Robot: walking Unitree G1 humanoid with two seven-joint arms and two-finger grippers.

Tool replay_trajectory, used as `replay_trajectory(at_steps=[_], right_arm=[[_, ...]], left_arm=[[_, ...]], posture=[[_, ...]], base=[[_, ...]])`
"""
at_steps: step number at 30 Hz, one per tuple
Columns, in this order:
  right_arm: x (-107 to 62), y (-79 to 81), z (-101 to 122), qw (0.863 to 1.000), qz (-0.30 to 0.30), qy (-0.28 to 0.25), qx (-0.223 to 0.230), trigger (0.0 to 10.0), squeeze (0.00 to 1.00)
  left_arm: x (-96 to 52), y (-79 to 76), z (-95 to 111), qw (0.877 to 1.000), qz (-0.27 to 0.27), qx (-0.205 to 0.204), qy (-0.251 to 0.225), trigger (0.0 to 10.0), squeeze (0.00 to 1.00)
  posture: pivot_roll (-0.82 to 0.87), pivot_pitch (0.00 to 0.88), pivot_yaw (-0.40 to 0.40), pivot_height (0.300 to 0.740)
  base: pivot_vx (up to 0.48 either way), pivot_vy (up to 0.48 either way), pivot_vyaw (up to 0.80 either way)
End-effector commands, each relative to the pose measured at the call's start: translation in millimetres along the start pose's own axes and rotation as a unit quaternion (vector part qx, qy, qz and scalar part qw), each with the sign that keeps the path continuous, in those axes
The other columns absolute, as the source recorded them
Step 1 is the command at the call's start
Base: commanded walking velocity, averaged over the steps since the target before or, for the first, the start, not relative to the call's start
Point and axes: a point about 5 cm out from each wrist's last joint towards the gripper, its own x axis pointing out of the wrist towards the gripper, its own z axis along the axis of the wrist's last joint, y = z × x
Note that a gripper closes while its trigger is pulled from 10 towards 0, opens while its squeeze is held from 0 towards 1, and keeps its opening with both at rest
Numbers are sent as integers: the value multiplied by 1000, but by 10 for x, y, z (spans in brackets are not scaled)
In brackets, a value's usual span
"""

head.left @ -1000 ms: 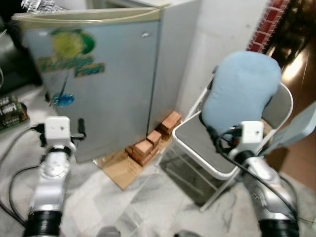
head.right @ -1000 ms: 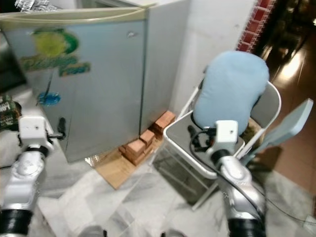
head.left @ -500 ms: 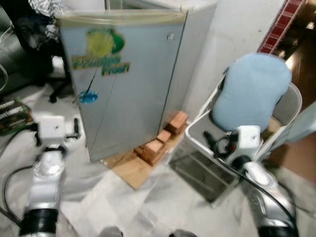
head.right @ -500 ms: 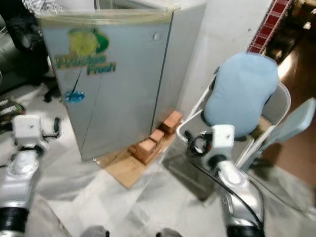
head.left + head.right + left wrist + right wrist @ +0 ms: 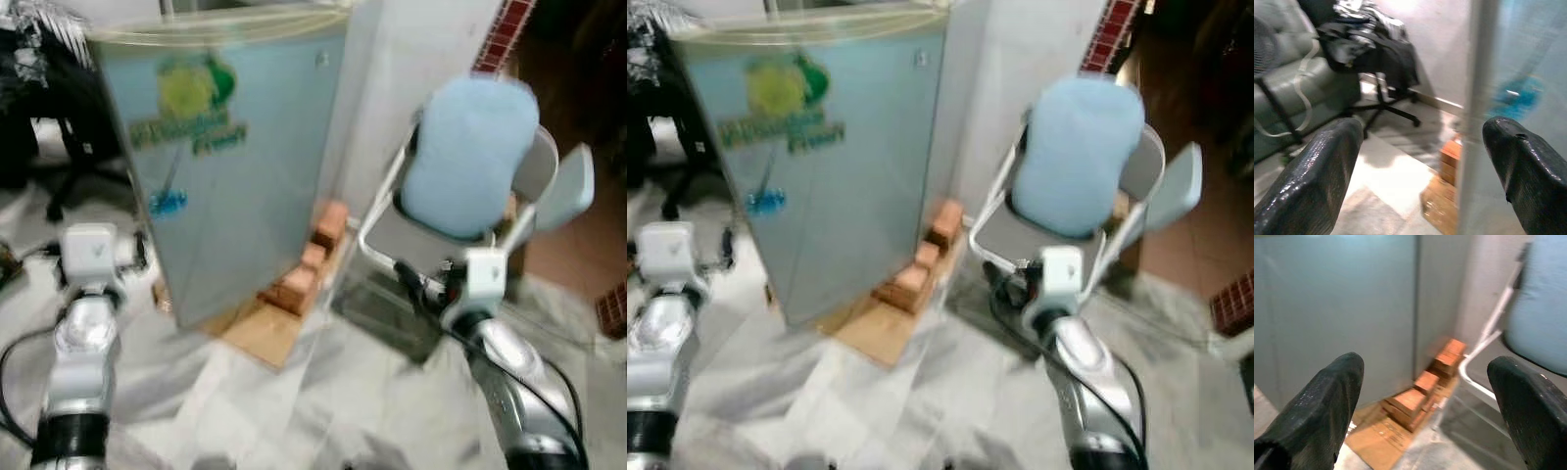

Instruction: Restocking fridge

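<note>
A small silver fridge point(image 5: 225, 166) with a green and yellow logo stands ahead on the left, its door open. My left arm point(image 5: 83, 333) is raised in front of the fridge's left edge. Its gripper point(image 5: 1422, 129) is open and empty, and the fridge's corner point(image 5: 1479, 98) stands upright between the two fingers, farther off. My right arm point(image 5: 500, 352) is raised in front of a chair. Its gripper point(image 5: 1425, 364) is open with nothing in it and faces the fridge's side point(image 5: 1337, 308).
A white folding chair point(image 5: 421, 240) with a pale blue cushion point(image 5: 470, 157) stands right of the fridge. Bricks point(image 5: 313, 259) and a sheet of cardboard point(image 5: 260, 333) lie at the fridge's foot. A black office chair point(image 5: 1371, 49) draped with clothes and a grey-green sofa point(image 5: 1283, 98) are on the left.
The whole picture has shifted and blurred, so the camera has moved. Fridge and chair now sit further left in view. Both arms keep their raised pose, with the grippers open.
</note>
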Motion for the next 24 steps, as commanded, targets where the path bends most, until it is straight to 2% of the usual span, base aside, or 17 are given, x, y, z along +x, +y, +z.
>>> replay_trajectory(at_steps=[1, 4, 13, 15, 24], right_arm=[[-39, -94, 4, 1000, -16, 3, -6, 10000, 0], [-35, -90, 11, 1000, -15, 2, -6, 10000, 0], [-28, -78, 18, 1000, -14, 0, -6, 10000, 0], [-26, -79, 19, 1000, -14, -1, -6, 10000, 0], [-23, -64, 26, 1000, -12, -5, -7, 10000, 0]], left_arm=[[-1, -97, 33, 1000, -17, -1, -9, 10000, 0], [-4, -100, 41, 1000, -20, 2, -13, 10000, 0], [6, -92, 42, 1000, -19, -4, -8, 10000, 0], [9, -89, 68, 1000, -22, 5, -21, 10000, 0], [18, -92, 60, 1000, -16, -11, -11, 10000, 0]], posture=[[32, 0, -92, 716], [31, 0, -92, 716], [30, 0, -90, 716], [29, 0, -88, 716], [30, 0, -88, 716]], base=[[240, 416, 0], [362, 314, 0], [470, 0, 0], [454, 0, 0], [450, 0, 0]])
